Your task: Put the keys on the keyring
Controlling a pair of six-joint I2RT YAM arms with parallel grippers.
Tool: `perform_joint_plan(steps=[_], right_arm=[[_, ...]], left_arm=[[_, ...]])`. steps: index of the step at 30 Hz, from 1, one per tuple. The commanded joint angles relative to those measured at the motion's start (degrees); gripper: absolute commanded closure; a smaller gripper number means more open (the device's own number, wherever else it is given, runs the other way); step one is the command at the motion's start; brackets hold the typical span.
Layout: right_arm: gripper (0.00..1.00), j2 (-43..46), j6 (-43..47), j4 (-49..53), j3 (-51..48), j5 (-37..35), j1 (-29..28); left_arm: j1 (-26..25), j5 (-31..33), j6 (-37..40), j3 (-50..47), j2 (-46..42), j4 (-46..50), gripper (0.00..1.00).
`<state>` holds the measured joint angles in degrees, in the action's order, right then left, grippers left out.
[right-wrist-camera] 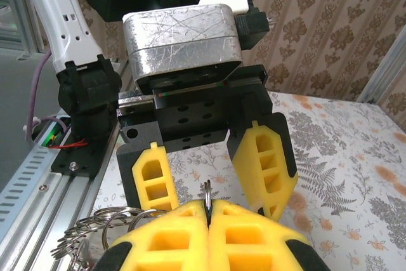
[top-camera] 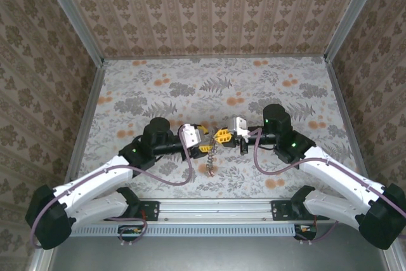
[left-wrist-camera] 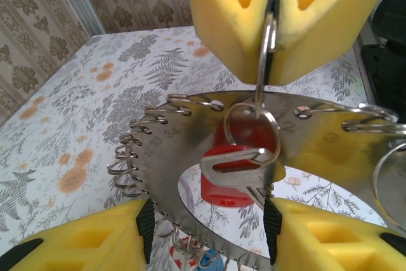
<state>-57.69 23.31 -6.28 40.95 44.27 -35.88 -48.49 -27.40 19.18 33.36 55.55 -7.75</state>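
Judging by the hold, I am midway through threading a key. My right hand (right-wrist-camera: 207,211) is clamped together on a small ring (left-wrist-camera: 269,39) just above the keyring (left-wrist-camera: 184,157), which hangs over the worktop (top-camera: 254,87). A red key (left-wrist-camera: 231,185) dangles at the keyring's inner edge. My left hand (left-wrist-camera: 207,223) stands apart, straddling the keyring's lower edge. Next, I judge, the left must close on the keyring to steady it.

Floral-patterned table (top-camera: 190,80); dangling keys (top-camera: 211,168) near surface, contact unclear.
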Motion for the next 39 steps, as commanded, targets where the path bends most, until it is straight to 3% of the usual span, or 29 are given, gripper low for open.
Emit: perform_joint_plan(steps=[1,19,26,39], right_arm=[[1.00,1.2,0.5,-2.7,1.2,2.8,0.2],[1.00,0.4,1.4,-2.0,1.5,2.5,0.2],[1.00,-0.1,1.8,-1.8,2.4,2.7,0.2],[1.00,-0.2,1.9,-1.5,2.7,2.9,0.2]], left_arm=[[-0.9,-0.8,-1.6,-0.7,0.6,-6.0,0.48],[-2.4,-6.9,-1.2,-2.1,1.7,-11.7,0.52],[-2.5,-3.8,-1.8,-2.8,1.5,-12.2,0.54],[-2.4,-5.2,-4.3,-3.2,5.5,-16.4,0.60]])
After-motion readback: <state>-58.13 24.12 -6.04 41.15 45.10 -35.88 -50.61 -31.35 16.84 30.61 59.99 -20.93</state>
